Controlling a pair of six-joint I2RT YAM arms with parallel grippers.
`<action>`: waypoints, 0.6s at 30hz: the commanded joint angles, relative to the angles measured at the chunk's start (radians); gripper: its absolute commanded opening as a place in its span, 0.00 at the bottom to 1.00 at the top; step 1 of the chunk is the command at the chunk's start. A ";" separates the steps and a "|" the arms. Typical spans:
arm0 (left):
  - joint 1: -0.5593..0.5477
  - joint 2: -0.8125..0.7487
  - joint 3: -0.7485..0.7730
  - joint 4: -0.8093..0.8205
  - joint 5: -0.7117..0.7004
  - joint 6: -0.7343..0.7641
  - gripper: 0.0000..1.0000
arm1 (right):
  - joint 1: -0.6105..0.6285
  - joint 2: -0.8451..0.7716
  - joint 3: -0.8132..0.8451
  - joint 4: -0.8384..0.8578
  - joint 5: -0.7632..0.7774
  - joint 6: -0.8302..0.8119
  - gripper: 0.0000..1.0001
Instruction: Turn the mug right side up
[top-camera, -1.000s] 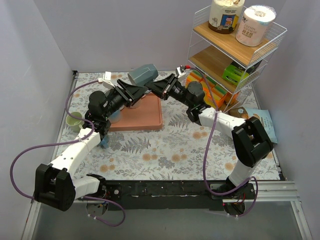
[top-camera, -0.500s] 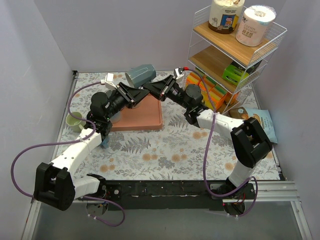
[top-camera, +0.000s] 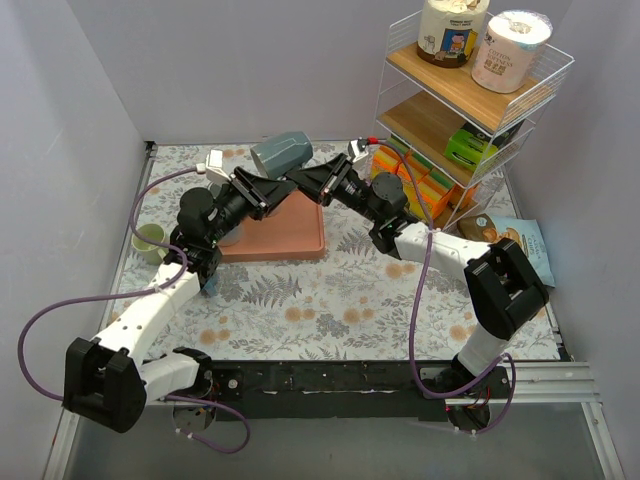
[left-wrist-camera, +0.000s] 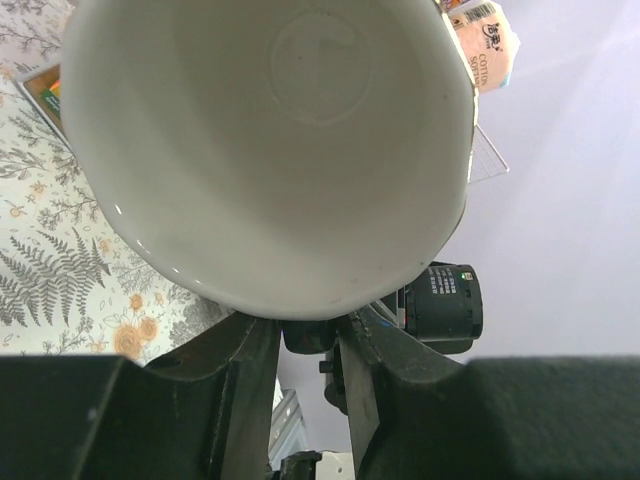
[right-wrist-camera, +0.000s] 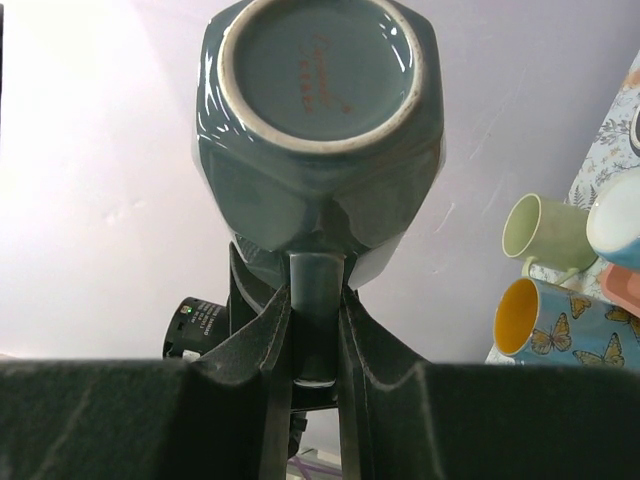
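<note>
Grey-blue mug (top-camera: 282, 153) aloft over the far middle of the bench (top-camera: 330, 290), tipped on its side above the far edge of a terracotta board (top-camera: 290, 228). Clamped by the handle in the right claw (right-wrist-camera: 315, 335), fingers clenched either side of it: plain from the right wrist, together with the foot ring and red-lettered base, both hidden from overhead. From the left wrist, only the white inside and rim, with the left claw (left-wrist-camera: 310, 335) just beneath, fingers close together; gripping or merely touching, cannot tell. Past the mug in the right wrist view, a pale green cup (right-wrist-camera: 545, 235) and a butterfly cup (right-wrist-camera: 550, 322); overhead, the green one near the left edge. Wire rack (top-camera: 470, 110) at the far right corner.
</note>
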 joint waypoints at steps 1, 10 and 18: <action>0.002 -0.061 -0.006 -0.036 -0.093 0.025 0.27 | 0.019 -0.083 0.004 0.152 -0.019 -0.022 0.01; 0.002 -0.059 -0.009 -0.025 -0.083 0.018 0.00 | 0.025 -0.074 0.004 0.163 -0.044 -0.022 0.01; 0.004 -0.074 0.028 -0.059 -0.084 0.028 0.00 | 0.027 -0.060 -0.015 0.197 -0.088 0.008 0.01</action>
